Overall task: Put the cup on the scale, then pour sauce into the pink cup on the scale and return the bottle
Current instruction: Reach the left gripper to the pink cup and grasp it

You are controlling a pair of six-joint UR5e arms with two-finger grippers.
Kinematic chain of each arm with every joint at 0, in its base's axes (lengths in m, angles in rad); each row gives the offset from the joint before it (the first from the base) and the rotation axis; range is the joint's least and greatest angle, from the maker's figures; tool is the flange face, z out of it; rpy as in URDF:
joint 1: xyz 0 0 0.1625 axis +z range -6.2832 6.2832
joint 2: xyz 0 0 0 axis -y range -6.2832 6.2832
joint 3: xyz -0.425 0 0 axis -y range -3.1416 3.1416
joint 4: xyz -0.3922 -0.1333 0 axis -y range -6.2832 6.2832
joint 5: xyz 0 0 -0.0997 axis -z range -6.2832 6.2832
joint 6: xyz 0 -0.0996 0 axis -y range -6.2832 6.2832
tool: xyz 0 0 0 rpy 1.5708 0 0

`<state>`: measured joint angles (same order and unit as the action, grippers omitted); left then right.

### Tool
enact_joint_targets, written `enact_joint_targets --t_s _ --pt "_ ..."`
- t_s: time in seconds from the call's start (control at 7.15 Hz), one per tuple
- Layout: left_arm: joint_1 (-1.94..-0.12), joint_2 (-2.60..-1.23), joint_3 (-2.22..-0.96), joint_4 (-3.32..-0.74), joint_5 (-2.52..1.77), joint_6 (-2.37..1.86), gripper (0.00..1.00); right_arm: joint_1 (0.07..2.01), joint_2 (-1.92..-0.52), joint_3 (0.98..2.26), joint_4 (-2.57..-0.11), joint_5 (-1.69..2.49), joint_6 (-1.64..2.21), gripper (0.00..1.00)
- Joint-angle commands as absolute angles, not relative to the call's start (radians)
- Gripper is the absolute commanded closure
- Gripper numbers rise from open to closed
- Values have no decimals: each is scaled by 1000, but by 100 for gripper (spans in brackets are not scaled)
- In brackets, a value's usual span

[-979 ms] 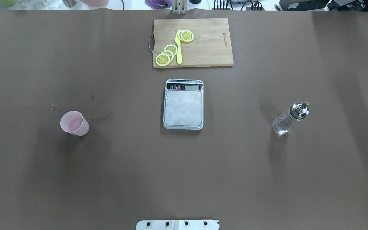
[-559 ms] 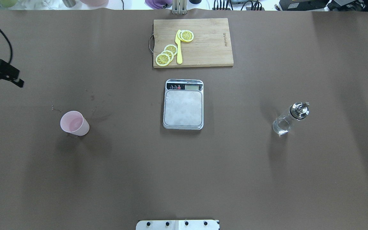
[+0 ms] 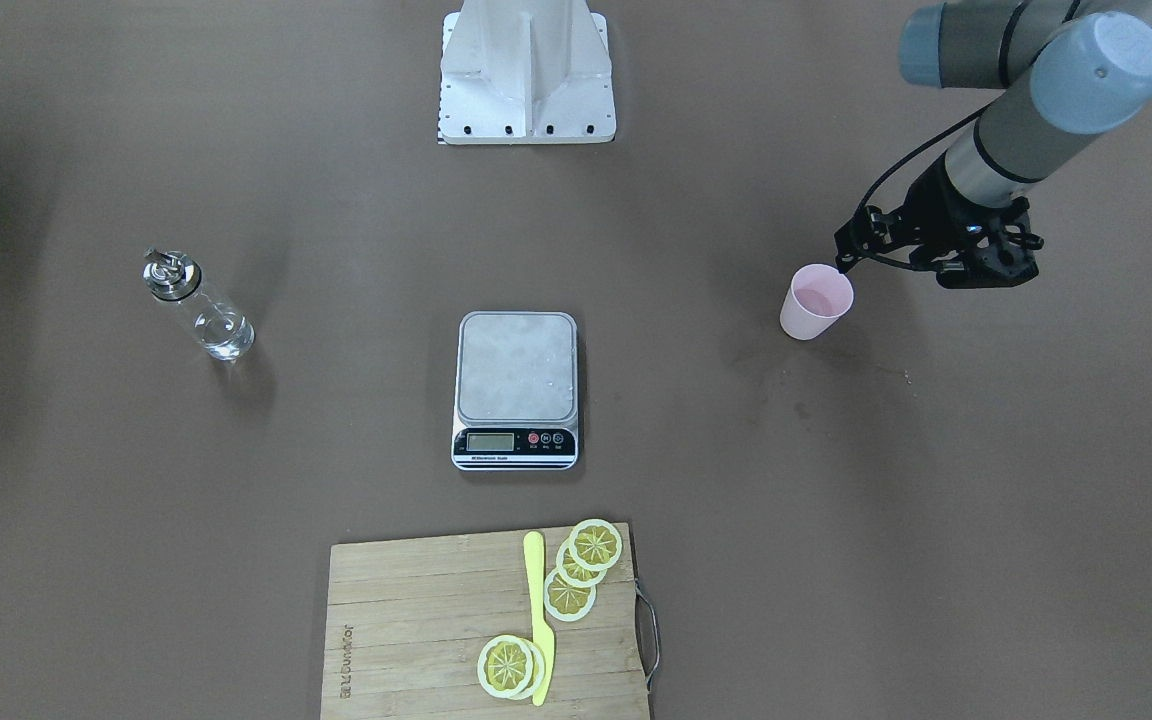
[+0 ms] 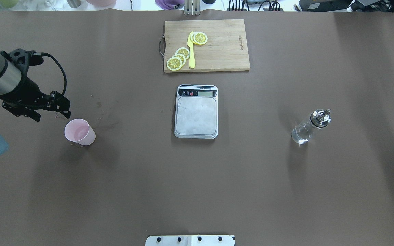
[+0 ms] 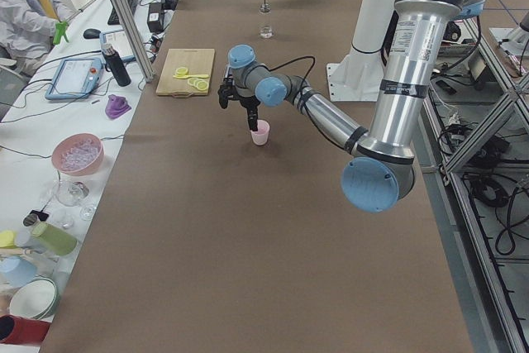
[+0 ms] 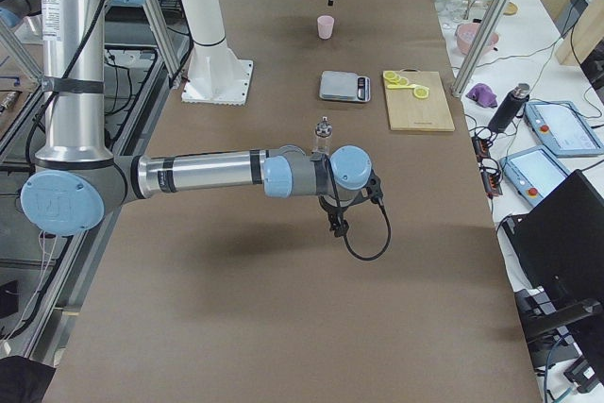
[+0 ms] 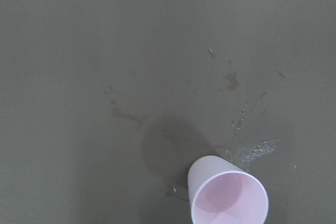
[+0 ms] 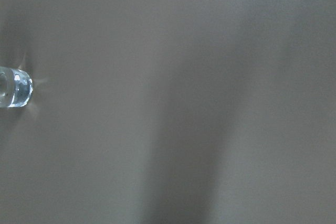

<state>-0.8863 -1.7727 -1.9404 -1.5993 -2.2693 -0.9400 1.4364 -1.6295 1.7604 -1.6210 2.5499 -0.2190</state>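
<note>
The brown worktop [image 4: 197, 191] carries everything, and nothing on it is yet where the task wants it. The scale [image 4: 196, 114] sits at the middle with its steel platform bare. Well off toward the robot's right, the bottle [image 4: 306, 128] stands upright with its spout cap on and only a little clear sauce [image 4: 299, 136] in its base. The cup [image 4: 79, 132] stands upright on the robot's left, well apart from the scale, with some wet marks on the worktop just beside it.

The left claw [image 4: 52, 111] hangs near the cup, on its far side and higher than the rim. Its jaws are spread and it holds nothing. The right claw [image 6: 337, 219] shows only in the side view, near the bottle, and its jaws stand wide open.

The step in hand looks like the first one, the reach for the cup. The next move calls for lowering the spread jaws around the cup's wall and closing gently, since the light plastic may tip or slip. The cup then has to be carried to the centre of the platform.
</note>
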Motion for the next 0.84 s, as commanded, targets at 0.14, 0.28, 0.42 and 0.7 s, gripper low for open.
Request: enact_joint_targets --t_s 0.14,0.28,0.42,0.7 --pt "-842 -1776 -1892 -1601 -2221 -950 3 1413 -1631 1801 -1620 2551 -166 0" --pt "-839 -1779 -1866 -1605 -2221 -948 3 1404 -1631 1810 -1618 2553 -166 0" --pt "-836 -1779 -1836 -1635 -2221 -954 4 1384 -1631 1830 -1620 2553 -140 0" --pt "-830 -1782 -1813 -1657 -2224 -959 7 1373 -1632 1842 -1620 2553 -117 0"
